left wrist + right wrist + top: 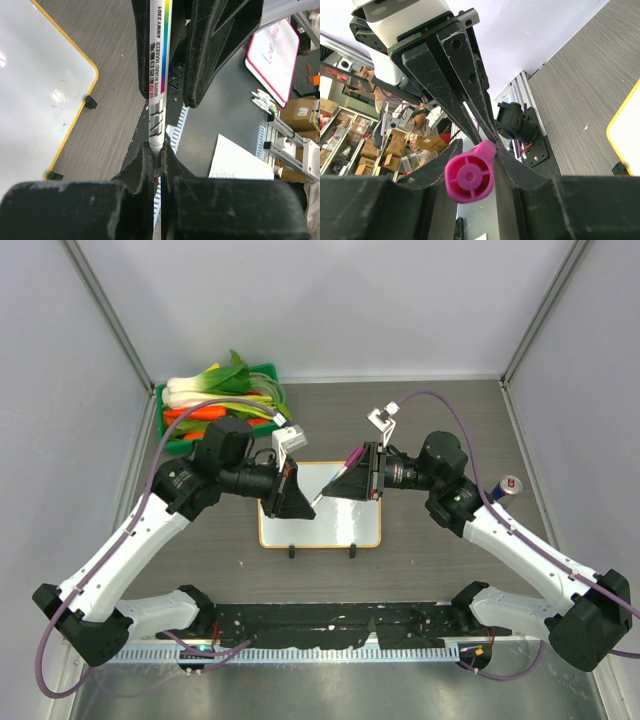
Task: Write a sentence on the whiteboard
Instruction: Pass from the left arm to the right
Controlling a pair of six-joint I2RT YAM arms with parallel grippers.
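Far out to the left of the left fingers there's a green basket stuffed with vegetables, well away from the action. The left fingers are clamped tight on the tail end of a white marker, the kind with a rainbow stripe and "WHITE BOARD MARKER" printed down the barrel. The marker runs straight out from them toward the other arm.

The whiteboard lies flat on the bench right under both sets of fingers. It's got a yellow frame, and its two little black feet are on the edge nearest the arm bases.

The right fingers face the left ones head on, with the marker's far end reaching in between them. They sit on either side of the barrel, part open with a gap beside it, so they're not actually squeezing it.

Off to the right, well behind the right fingers, a small can stands on the bench.
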